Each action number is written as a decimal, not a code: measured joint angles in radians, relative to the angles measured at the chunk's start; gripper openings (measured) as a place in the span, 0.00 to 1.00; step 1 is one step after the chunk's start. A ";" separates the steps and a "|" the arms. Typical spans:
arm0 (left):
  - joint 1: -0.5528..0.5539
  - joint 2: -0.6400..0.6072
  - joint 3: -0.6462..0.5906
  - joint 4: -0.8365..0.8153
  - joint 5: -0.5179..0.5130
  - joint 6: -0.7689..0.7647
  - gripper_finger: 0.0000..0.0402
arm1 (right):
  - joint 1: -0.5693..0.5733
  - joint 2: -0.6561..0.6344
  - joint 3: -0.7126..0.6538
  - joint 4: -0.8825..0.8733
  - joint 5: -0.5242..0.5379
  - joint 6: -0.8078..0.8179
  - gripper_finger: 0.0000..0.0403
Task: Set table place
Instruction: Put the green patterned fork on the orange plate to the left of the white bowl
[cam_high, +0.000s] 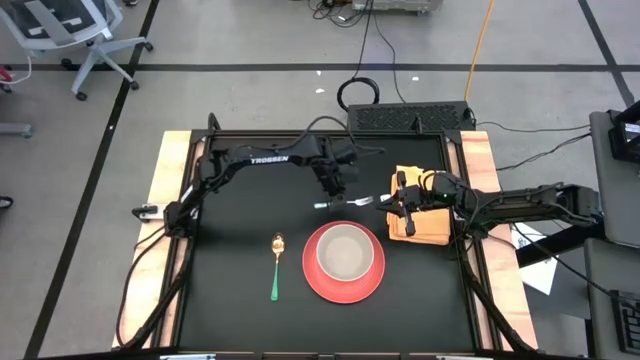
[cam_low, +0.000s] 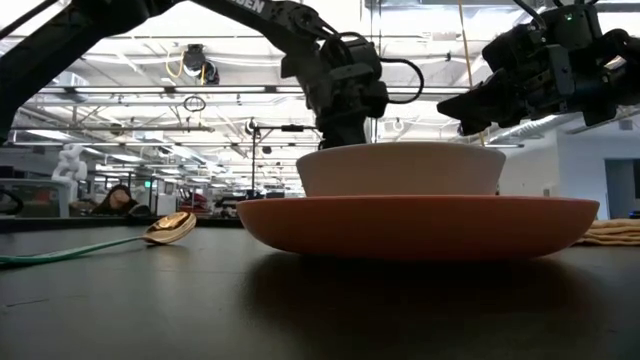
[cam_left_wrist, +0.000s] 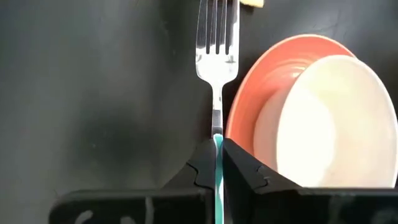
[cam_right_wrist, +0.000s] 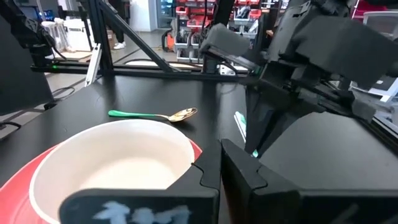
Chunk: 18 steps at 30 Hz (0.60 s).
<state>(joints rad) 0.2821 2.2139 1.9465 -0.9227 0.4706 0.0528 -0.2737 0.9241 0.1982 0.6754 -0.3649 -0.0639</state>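
I see the left pincer closed on the fork beside the red plate, which holds a white bowl. The right pincer is above the napkin.

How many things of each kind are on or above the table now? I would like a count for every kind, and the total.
Plate: 1
Bowl: 1
Spoon: 1
Fork: 1, held by the left gripper
Napkin: 1, under the right gripper
Total: 5
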 joint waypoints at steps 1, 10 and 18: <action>0.001 -0.002 0.000 0.001 0.000 0.007 0.04 | 0.000 0.000 0.000 0.000 0.000 0.000 0.00; 0.018 -0.047 -0.016 -0.081 -0.063 0.021 0.03 | 0.000 0.000 0.000 0.000 0.000 0.000 0.00; 0.032 -0.192 -0.192 -0.074 -0.110 -0.074 0.02 | 0.000 0.000 0.000 -0.015 0.000 0.001 0.00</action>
<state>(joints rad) 0.3138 2.0216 1.7545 -0.9964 0.3606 -0.0213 -0.2737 0.9237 0.1986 0.6606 -0.3651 -0.0628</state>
